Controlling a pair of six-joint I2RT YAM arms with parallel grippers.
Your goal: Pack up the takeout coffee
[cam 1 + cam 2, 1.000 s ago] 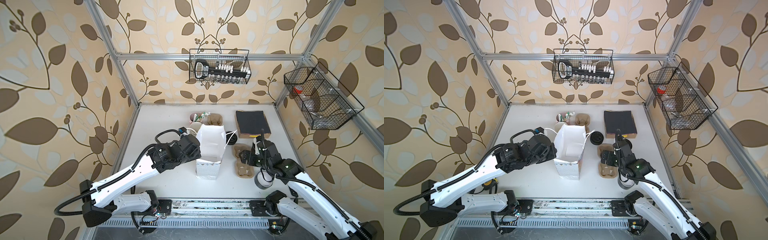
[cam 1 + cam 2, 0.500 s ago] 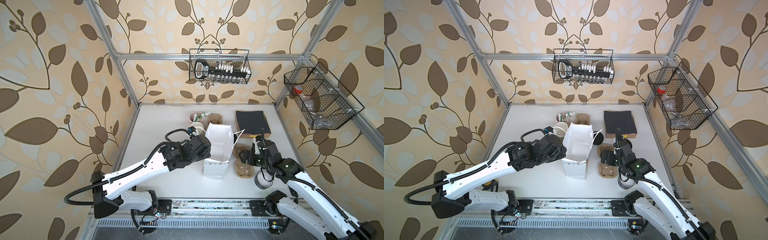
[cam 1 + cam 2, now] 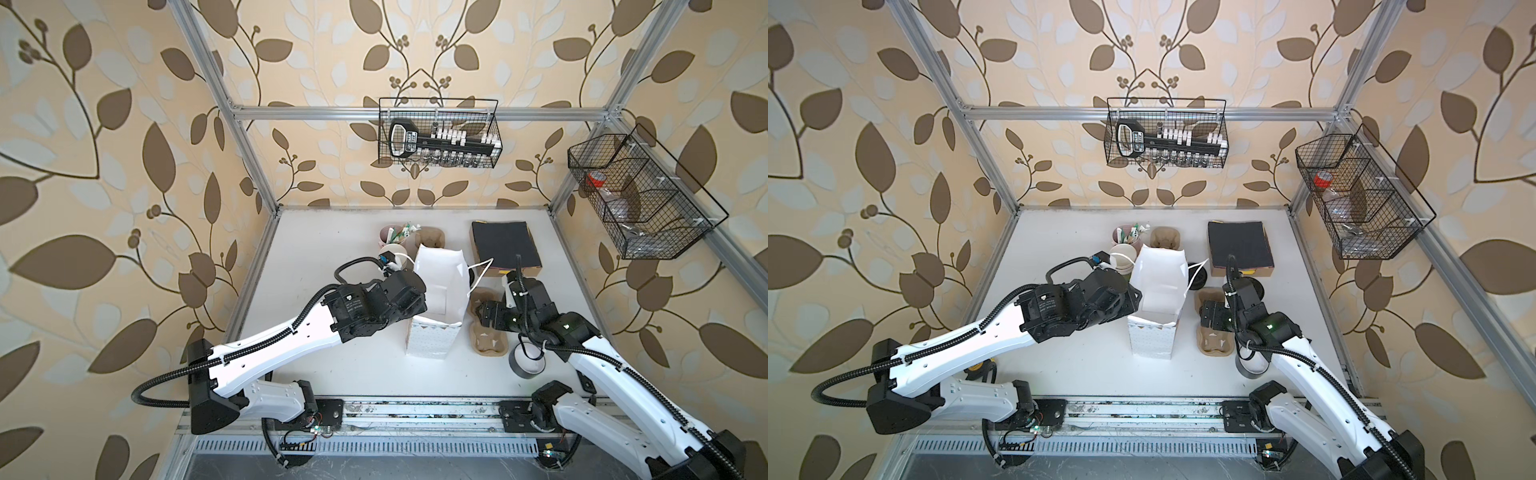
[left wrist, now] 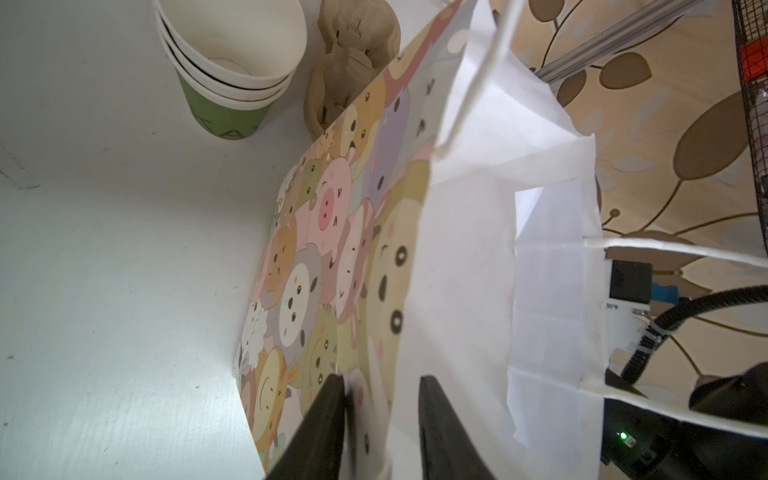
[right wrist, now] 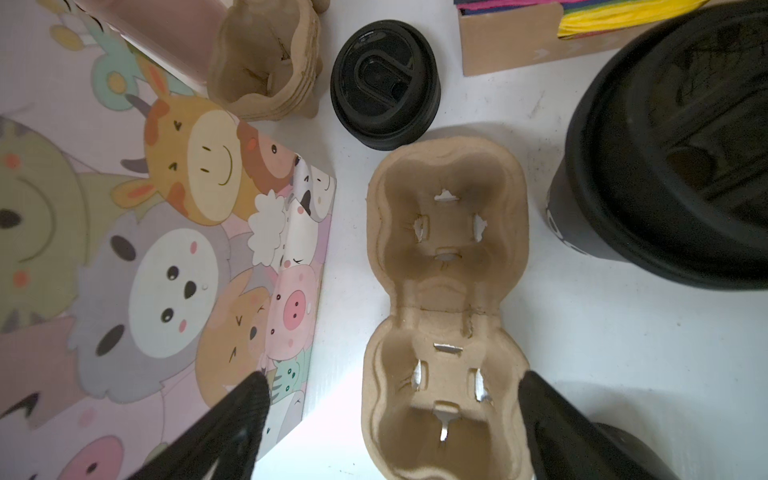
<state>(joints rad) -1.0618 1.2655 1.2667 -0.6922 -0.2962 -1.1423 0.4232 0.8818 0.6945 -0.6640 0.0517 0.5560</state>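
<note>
Standing upright mid-counter (image 3: 332, 257), the white paper bag (image 3: 436, 291) has its mouth open. Left jaws sit released either side of the wall facing the left arm, paper between them but not pinched. Right jaws are spread wide over one pocket of the pulp cup carrier (image 5: 444, 270), grasping nothing. Takeout coffee (image 5: 665, 166) stands lidded on the counter just beside the carrier, under the right arm, not yet packed. Risks: the unheld bag may sag shut or tip when the load goes in; the right arm could clip the cup; the carrier looks light, so a lopsided pinch may flip it toward the lid stack (image 5: 384, 83).
</note>
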